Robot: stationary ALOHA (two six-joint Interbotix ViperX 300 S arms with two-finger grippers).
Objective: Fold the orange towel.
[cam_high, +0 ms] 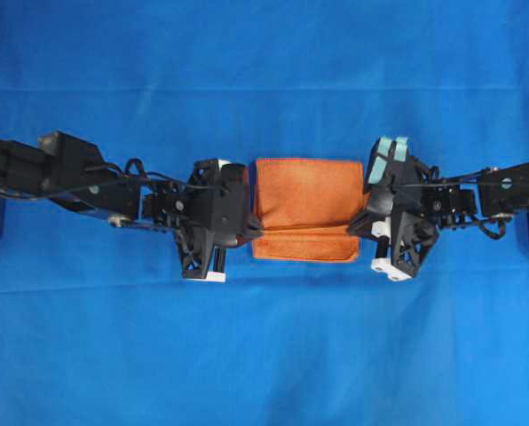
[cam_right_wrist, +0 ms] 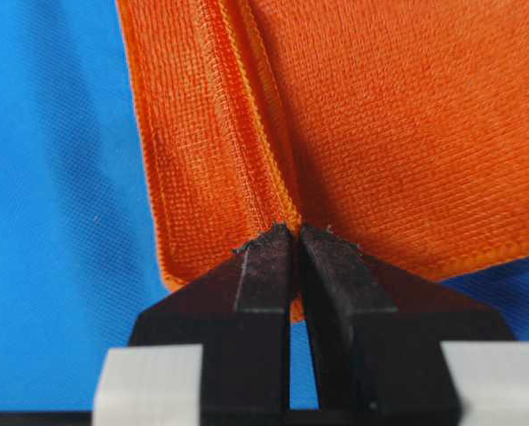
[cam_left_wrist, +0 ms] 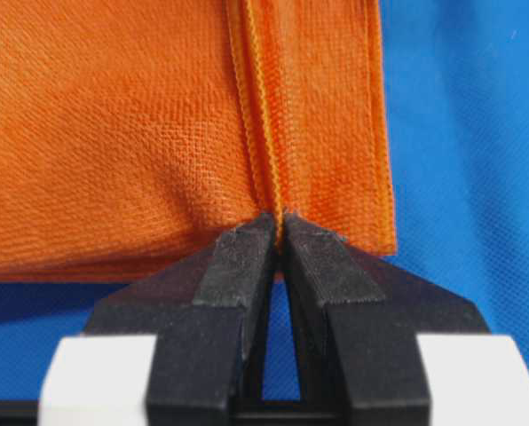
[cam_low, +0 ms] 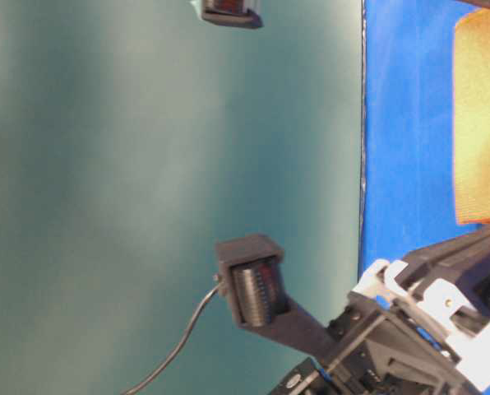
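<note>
Centrally on the blue cloth (cam_high: 264, 89), the towel (cam_high: 307, 209) is laid partly folded, seen from overhead as an orange rectangle with a narrower flap doubled along its near edge. To the left of the towel, the left gripper (cam_high: 245, 206) is brought against the towel's left edge; to the right of the towel, the right gripper (cam_high: 367, 213) is set at its right edge. In the left wrist view, the left gripper (cam_left_wrist: 279, 224) is seen with its jaws pressed nearly together, and a stitched hem of the towel (cam_left_wrist: 158, 133) is pinched between the fingertips (cam_left_wrist: 238, 257), the fabric being drawn into slight creases toward that point. In the right wrist view, the right gripper (cam_right_wrist: 295, 232) is likewise closed to a thin slit, and a hem of the towel (cam_right_wrist: 406, 124) is caught between its fingertips (cam_right_wrist: 266, 262), with a folded strip lying to the left of the hem line. In the table-level view, only a part of the towel (cam_low: 480, 123) is shown on the blue cloth (cam_low: 405, 148), with dark arm hardware below it; which arm this belongs to cannot be told.
</note>
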